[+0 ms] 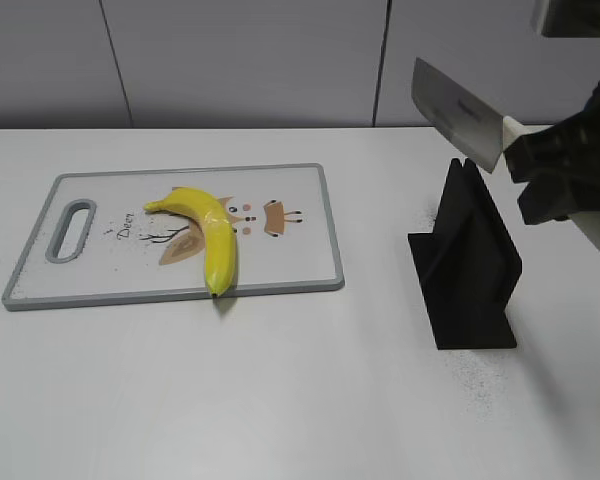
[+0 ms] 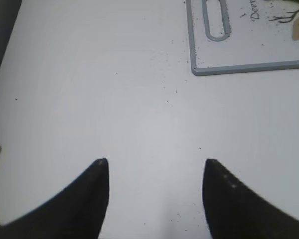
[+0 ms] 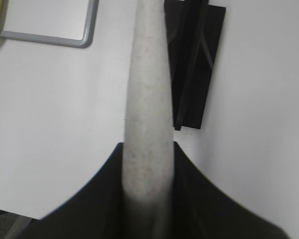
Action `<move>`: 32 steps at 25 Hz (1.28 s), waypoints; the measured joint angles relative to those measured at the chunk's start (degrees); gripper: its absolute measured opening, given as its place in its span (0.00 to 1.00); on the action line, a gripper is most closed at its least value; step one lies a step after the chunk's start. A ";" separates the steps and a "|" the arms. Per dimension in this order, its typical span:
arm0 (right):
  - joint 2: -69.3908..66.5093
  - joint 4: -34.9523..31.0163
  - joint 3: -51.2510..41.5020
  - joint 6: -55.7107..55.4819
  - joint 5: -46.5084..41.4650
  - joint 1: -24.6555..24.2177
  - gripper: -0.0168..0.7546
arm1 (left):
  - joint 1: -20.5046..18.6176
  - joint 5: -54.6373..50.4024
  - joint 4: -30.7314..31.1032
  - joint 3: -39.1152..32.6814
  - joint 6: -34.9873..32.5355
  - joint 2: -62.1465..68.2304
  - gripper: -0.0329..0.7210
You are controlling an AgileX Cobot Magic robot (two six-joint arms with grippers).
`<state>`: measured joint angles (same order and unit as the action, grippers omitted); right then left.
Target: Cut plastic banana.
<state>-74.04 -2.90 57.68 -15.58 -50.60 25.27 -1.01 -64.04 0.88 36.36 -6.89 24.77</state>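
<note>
The plastic banana (image 1: 208, 235) is yellow, whole and curved, lying flat on the grey-rimmed cutting board (image 1: 310, 270), its lower tip reaching the board's near edge. The knife (image 1: 458, 113), a broad pale blade with a cream handle (image 3: 147, 114), is held in the air above the black knife stand (image 1: 468, 262), blade tilted toward the board.

A bright yellow banana (image 1: 206, 232) with a dark tip lies on a white cutting board (image 1: 300, 250) edged in grey, printed with a brown deer drawing and the dark word "Deer". At right, a black stand (image 1: 467, 262) sits on the white table (image 1: 280, 400), which is dusted with dark specks. The knife (image 1: 458, 112) has a silvery-grey blade and an off-white, perhaps faintly speckled, handle. Both grippers are black.
</note>
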 joint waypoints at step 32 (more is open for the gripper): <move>-3.62 9.02 -6.33 -11.96 9.11 0.00 0.27 | 0.00 1.67 -2.12 -8.06 0.10 -25.06 0.78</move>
<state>-77.65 6.12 51.35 -27.54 -41.50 25.27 -1.01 -62.37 -1.24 28.30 -6.79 -0.29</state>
